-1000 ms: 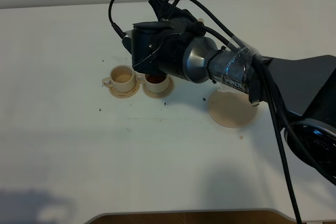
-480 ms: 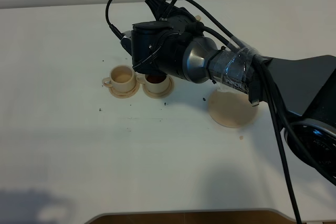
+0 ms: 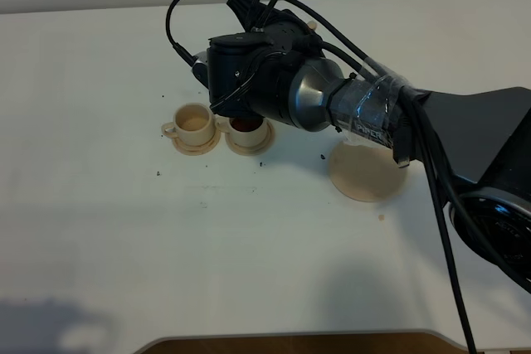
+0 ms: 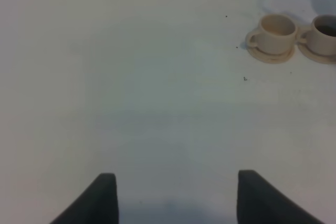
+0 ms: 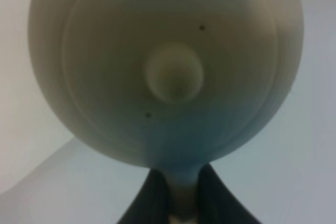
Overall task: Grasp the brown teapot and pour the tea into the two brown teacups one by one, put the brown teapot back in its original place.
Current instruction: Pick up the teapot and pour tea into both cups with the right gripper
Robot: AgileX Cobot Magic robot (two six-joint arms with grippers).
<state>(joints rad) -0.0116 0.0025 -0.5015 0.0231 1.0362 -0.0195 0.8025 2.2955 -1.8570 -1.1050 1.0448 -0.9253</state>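
Observation:
The brown teapot [image 5: 168, 61] fills the right wrist view, its lid knob [image 5: 174, 74] facing the camera. My right gripper [image 5: 181, 198] is shut on its handle. In the exterior view my right arm's wrist [image 3: 265, 80] hangs above the two brown teacups and hides nearly all of the pot. The left teacup [image 3: 193, 122] looks pale inside; the right teacup [image 3: 246, 126] holds dark tea, and each stands on a small saucer. The wide saucer [image 3: 365, 173] lies bare to the right. My left gripper [image 4: 176, 198] is open over bare table, with both teacups [image 4: 277, 29] far off.
Dark specks [image 3: 158, 173] are scattered on the white table [image 3: 249, 246] around the cups. The right arm's cables [image 3: 440, 205] hang along the right side. The table's near edge [image 3: 290, 337] runs along the bottom.
The right wrist has shifted very slightly and its cable loops moved a little. The cups and saucers stay where they were.

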